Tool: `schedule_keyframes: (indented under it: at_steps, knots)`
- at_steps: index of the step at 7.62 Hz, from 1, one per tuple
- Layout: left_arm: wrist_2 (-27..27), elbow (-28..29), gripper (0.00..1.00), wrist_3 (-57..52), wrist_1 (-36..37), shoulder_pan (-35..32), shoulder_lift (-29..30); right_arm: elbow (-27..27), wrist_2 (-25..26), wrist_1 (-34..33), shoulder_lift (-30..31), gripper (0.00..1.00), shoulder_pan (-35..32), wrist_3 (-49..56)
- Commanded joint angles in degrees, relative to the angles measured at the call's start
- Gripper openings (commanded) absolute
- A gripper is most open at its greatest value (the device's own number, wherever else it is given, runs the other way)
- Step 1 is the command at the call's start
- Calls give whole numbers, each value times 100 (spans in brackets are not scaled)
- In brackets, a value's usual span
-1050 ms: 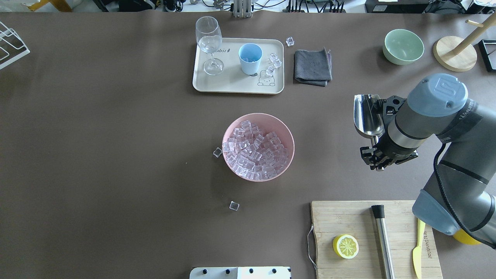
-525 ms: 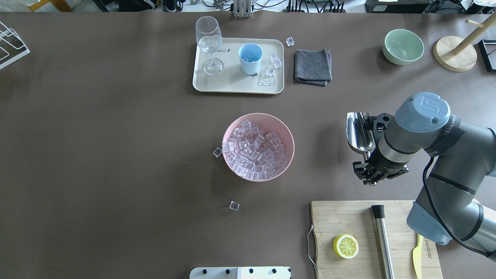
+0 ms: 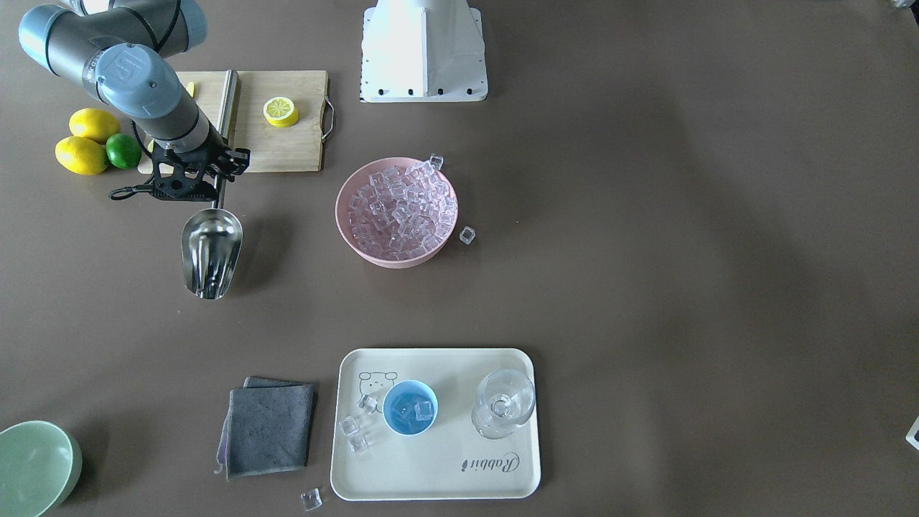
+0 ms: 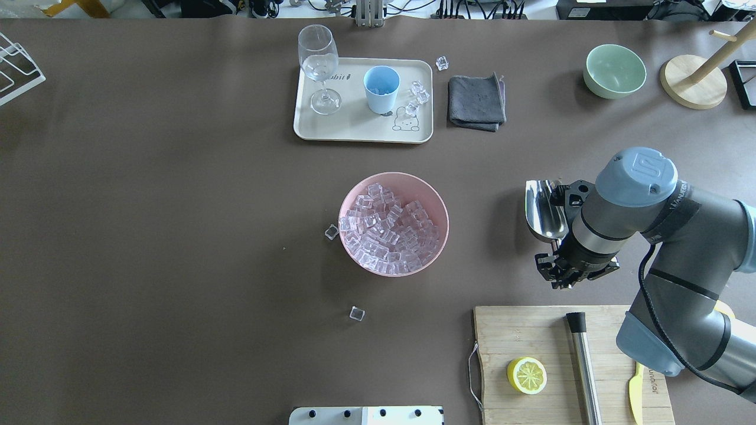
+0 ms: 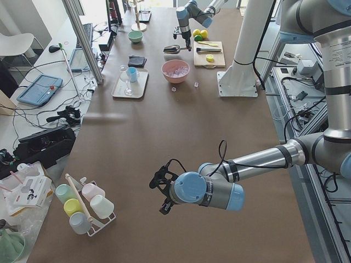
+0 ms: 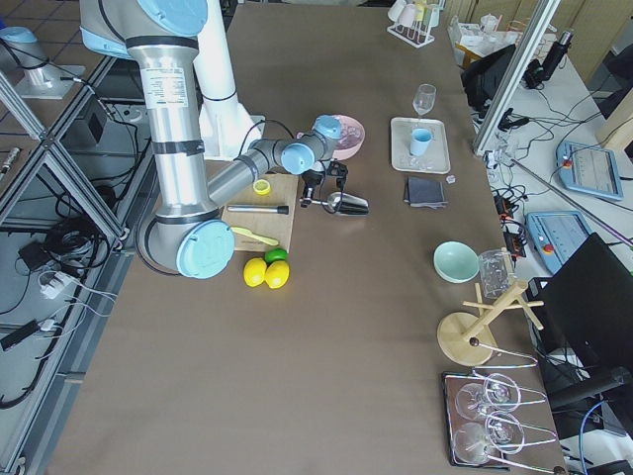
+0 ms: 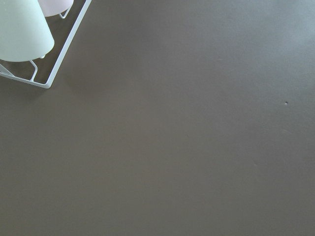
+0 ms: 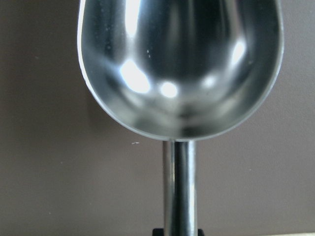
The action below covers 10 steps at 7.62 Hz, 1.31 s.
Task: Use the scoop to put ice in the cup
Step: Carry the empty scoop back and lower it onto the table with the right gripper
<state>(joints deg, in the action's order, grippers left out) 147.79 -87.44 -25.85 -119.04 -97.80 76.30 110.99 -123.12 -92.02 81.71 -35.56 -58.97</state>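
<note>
Steel scoop (image 4: 546,209) looks stiff & slick; right tool (image 3: 217,192) pinches its thin rod. Slippy ice (image 4: 390,230) at its 9 o'clock. Left tool (image 5: 159,191): open, empty.

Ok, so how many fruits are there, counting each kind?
Whole lemons: 2
Lime: 1
Lemon half: 1
Total: 4
</note>
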Motion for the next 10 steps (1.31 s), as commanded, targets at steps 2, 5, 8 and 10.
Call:
schedule_keyframes:
  at_steps: [2,5,8,10]
  knots:
    - [-5,16,99,-25,13,-151,-282,-68,-2,0,-15,0,49,52]
    - [-22,16,99,-17,21,-152,-125,-148,-1,9,-85,100,50,148]
    - [-93,-53,99,27,415,-134,33,-60,16,-61,-191,100,-335,831]
    - [-101,-351,99,36,1325,-117,156,193,-10,-698,-191,100,-1089,1760]
